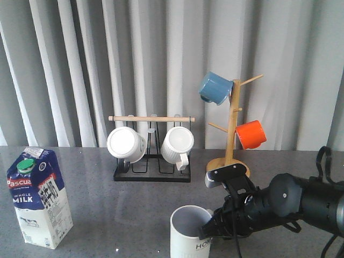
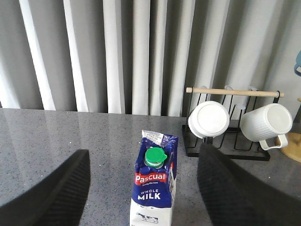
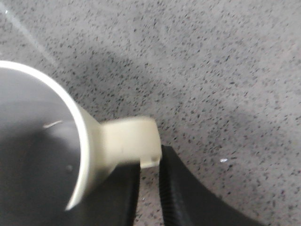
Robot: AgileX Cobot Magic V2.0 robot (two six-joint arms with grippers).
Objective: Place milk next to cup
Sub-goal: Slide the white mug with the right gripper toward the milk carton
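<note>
tall blue and white milk carton (image 1: 38, 196): upright at your far left on the grey speckled table (image 1: 118, 204).
cream home mug (image 1: 189, 232) front centre, well apart; right gripper (image 1: 210, 230) pinches its handle; left gripper (image 2: 143, 188) spread wide above the carton.

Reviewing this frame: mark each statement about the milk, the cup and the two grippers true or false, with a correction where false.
1. The milk stands upright on the table. True.
2. The milk is already beside the cup. False: it stands far off on the robot's left.
3. The left gripper is open, jaws either side of the milk. True.
4. The right gripper is far from the cup. False: it is at the cup's handle.
5. The orange mug lies on the table. False: it hangs on the wooden mug tree.
</note>
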